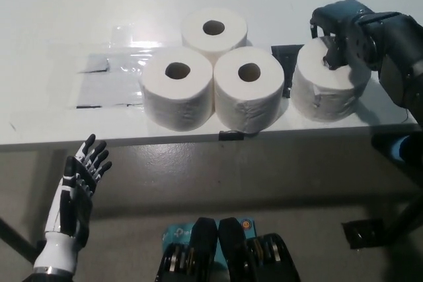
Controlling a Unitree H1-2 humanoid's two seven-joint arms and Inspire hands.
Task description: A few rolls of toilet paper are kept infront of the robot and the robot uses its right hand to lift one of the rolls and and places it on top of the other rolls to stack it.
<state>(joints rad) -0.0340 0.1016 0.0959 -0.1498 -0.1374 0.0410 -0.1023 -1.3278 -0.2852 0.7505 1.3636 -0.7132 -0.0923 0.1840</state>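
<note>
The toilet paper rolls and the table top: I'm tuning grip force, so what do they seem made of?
The toilet paper rolls: soft white tissue paper, matte, with wrinkled sides around a hollow core. The table: apparently a hard, smooth white board or laminate with a faint sheen; exact material unclear.
</note>
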